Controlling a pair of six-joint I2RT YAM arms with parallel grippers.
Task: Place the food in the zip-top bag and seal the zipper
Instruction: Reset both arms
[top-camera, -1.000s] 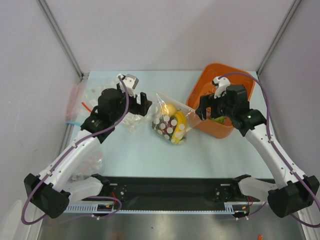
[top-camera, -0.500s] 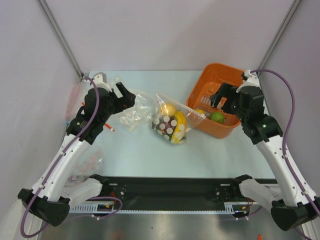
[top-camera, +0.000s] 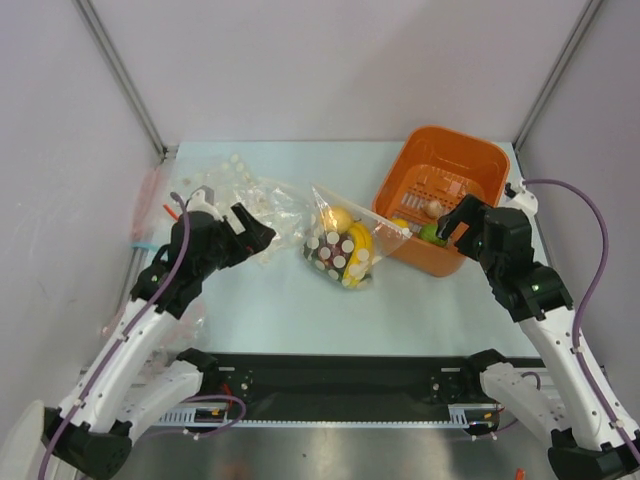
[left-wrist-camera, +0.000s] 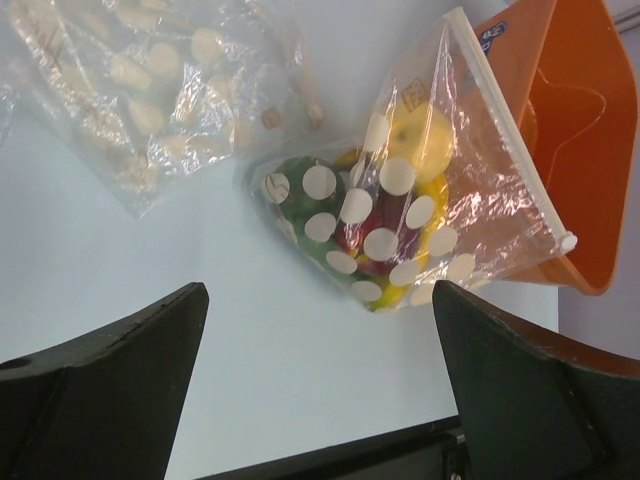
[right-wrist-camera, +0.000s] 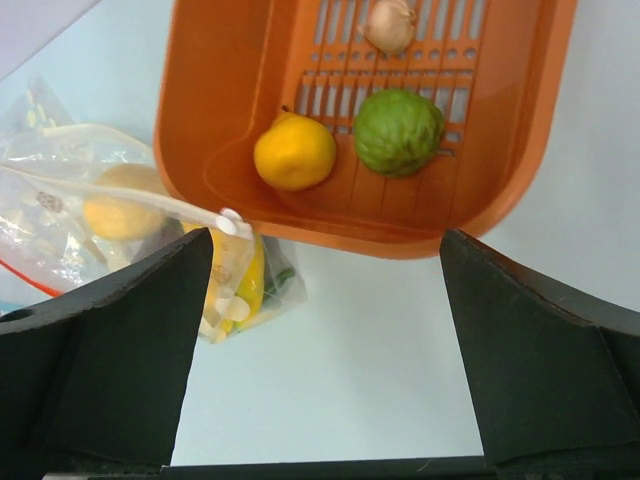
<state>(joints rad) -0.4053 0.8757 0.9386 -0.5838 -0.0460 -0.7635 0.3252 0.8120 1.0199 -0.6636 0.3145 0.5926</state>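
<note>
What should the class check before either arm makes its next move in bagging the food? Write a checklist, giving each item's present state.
1. Left gripper free: ok, open and holding nothing.
2. Right gripper free: ok, open and holding nothing.
3. All food bagged: not ok, a lemon and a lime lie in the orange basket.
4. Right gripper lined up with the loose food: ok, it hovers above the basket.
5. Zip-top bag reachable: ok, it lies between the arms, mouth edge against the basket.
6. Zipper open enough to take more food: cannot tell.
</note>
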